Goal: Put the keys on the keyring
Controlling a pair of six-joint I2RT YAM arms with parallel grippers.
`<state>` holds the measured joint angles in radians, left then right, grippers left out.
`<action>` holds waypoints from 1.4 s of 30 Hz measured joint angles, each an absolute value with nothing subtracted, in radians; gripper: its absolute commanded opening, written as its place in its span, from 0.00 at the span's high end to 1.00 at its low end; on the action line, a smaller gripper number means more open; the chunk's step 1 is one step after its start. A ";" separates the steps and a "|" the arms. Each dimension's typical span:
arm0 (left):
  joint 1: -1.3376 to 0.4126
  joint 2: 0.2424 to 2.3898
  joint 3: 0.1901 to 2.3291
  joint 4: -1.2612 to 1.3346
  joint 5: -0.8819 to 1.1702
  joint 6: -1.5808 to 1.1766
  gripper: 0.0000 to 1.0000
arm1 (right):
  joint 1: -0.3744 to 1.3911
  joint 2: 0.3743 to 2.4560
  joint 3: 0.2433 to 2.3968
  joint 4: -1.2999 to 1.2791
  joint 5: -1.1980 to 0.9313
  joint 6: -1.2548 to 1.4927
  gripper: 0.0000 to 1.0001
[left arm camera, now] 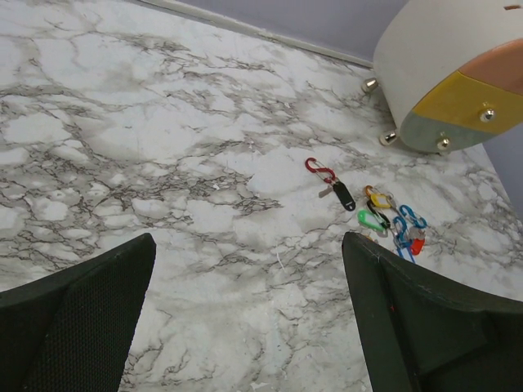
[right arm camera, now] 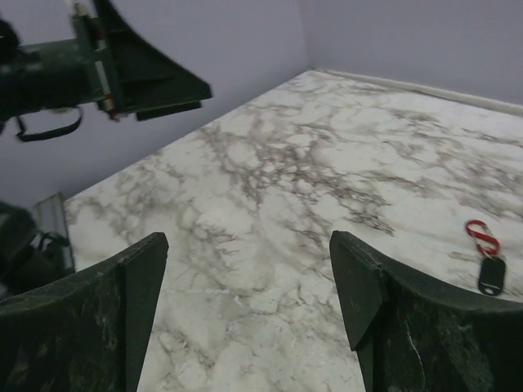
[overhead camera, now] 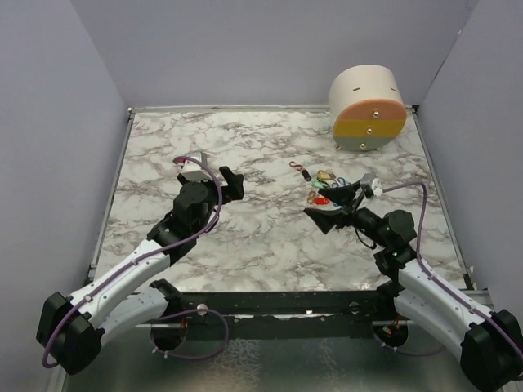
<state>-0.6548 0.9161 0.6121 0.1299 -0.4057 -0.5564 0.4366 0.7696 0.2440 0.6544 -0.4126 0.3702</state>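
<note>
The keyring lies on the marble as a small bunch of orange, green and blue oval loops, seen from above as a coloured bunch. A tiny red key rests at its near edge. A separate red loop with a black tag lies just left of the bunch, and the right wrist view shows that loop too. My left gripper is open and empty, well left of the bunch. My right gripper is open beside the bunch, with nothing between its fingers.
A round cream drum with orange, yellow and grey bands stands on small feet at the back right. Grey walls close the marble table on three sides. A dark metal rail runs along the near edge.
</note>
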 measured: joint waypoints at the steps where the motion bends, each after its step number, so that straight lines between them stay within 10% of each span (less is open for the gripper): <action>1: -0.655 0.909 0.612 0.126 -0.410 -0.559 0.01 | 0.437 0.769 0.245 0.673 -0.476 0.370 0.18; 10: -0.655 0.903 0.612 0.076 -0.421 -0.560 0.01 | 0.592 0.799 0.247 0.807 -0.714 0.375 0.18; 42: -0.655 0.828 0.526 -0.022 -0.448 -0.575 0.01 | 1.382 1.489 0.256 1.106 0.366 0.151 0.09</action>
